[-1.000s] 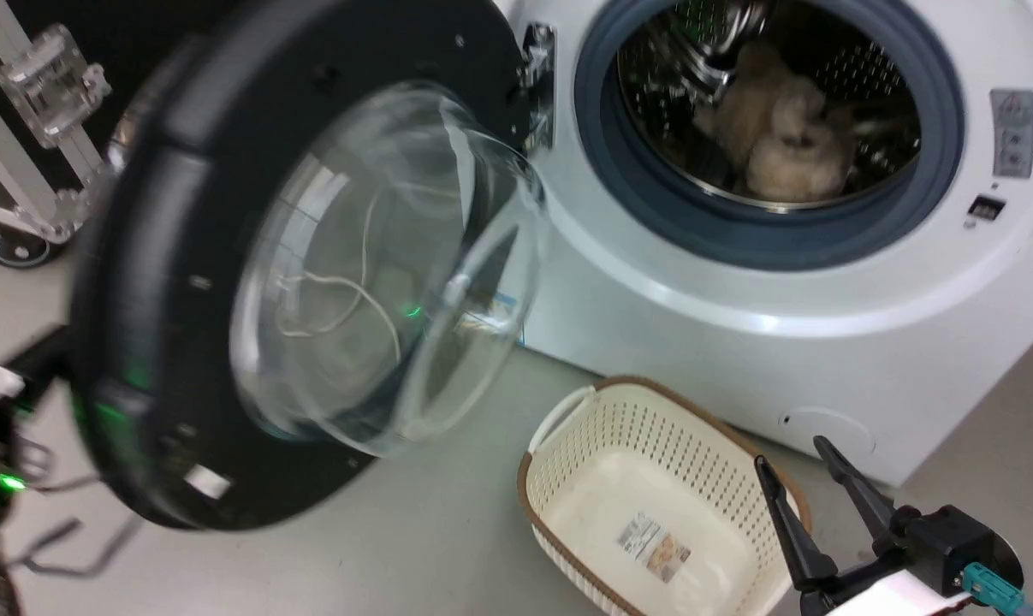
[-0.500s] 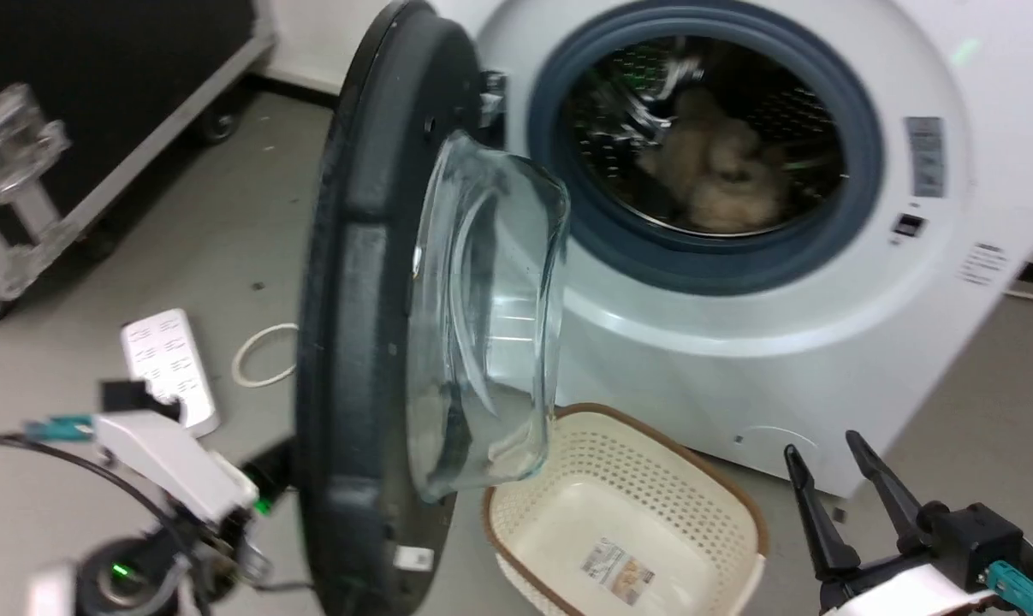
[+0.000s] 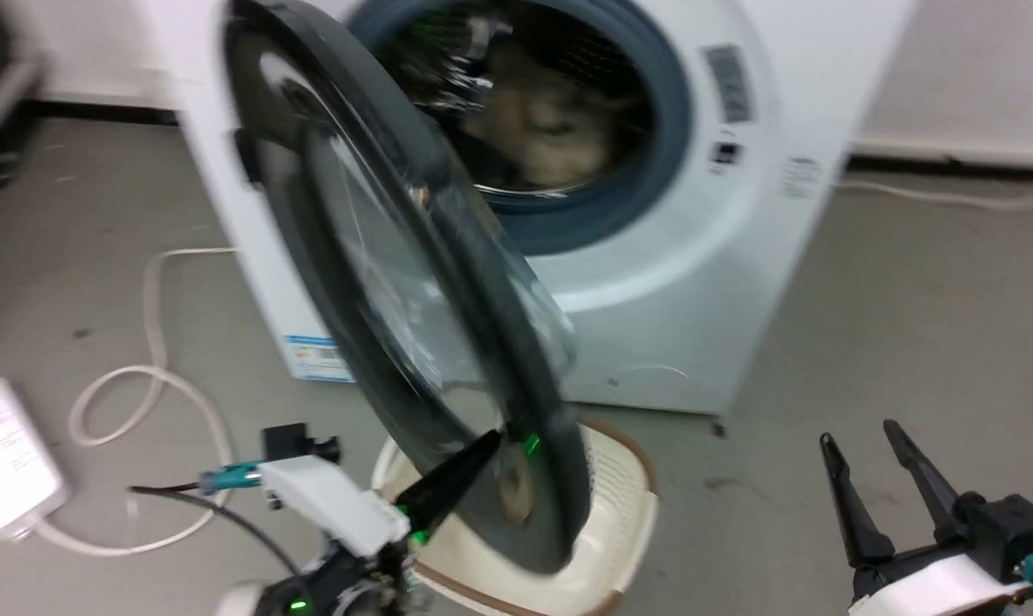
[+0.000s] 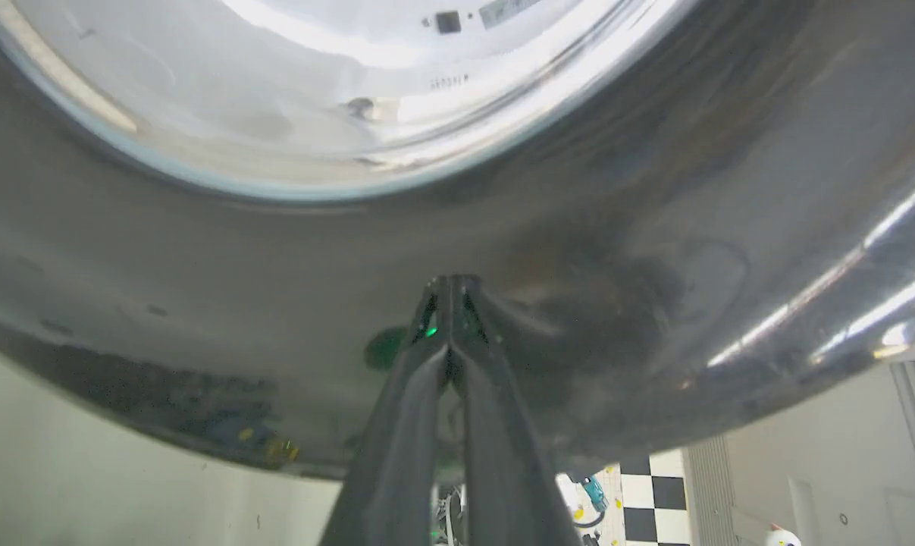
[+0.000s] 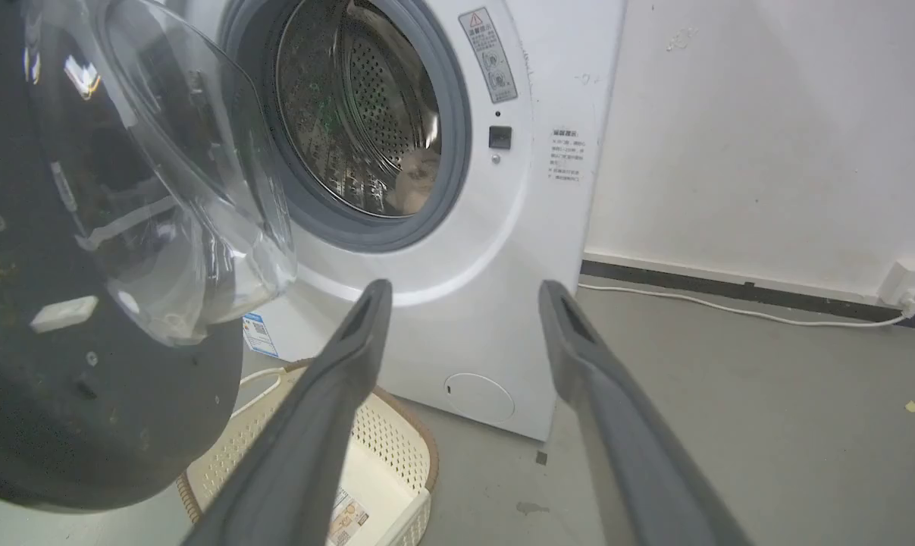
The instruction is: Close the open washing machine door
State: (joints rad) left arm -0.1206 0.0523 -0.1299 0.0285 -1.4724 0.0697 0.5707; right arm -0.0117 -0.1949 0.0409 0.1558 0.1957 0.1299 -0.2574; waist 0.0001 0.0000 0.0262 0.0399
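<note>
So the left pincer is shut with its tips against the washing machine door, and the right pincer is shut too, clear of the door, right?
Not quite. The right pincer is open: the right wrist view shows it spread wide apart. The left pincer is shut, tips against the washing machine door, and the right one is clear of it.

The washing machine door (image 3: 396, 291) is glossy black around clear glass — drum (image 5: 351, 114) shiny metal, basket (image 5: 389, 455) plastic.
</note>
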